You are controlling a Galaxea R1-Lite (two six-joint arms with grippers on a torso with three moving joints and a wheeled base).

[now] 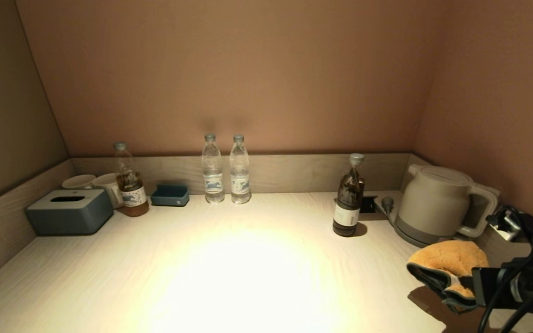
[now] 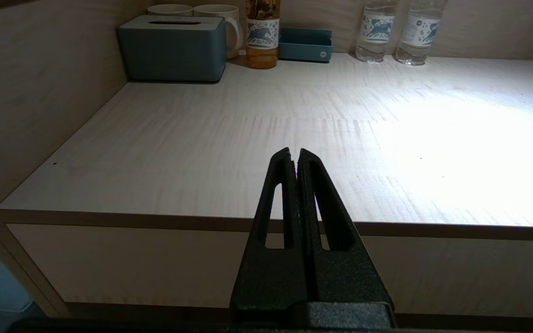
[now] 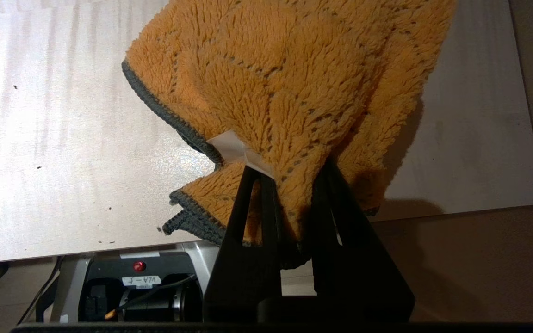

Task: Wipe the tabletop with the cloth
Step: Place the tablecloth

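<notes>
The tabletop (image 1: 248, 277) is a pale wood-grain counter with a low raised rim, lit brightly in the middle. My right gripper (image 3: 289, 175) is shut on the cloth (image 3: 294, 78), a fluffy yellow-orange square with grey-blue edging and a white label. The cloth (image 1: 449, 266) hangs bunched just above the tabletop's front right corner, in front of the kettle. The right gripper's fingers are visible at the cloth's right edge in the head view. My left gripper (image 2: 294, 155) is shut and empty, held just in front of the tabletop's front edge on the left; it is out of the head view.
A grey kettle (image 1: 437, 203) stands at the back right, a dark bottle (image 1: 349, 196) beside it. Two water bottles (image 1: 226, 169) stand at the back middle. A grey-blue tissue box (image 1: 70, 211), two mugs (image 1: 95, 185), a tea bottle (image 1: 130, 182) and a small blue tray (image 1: 170, 195) fill the back left.
</notes>
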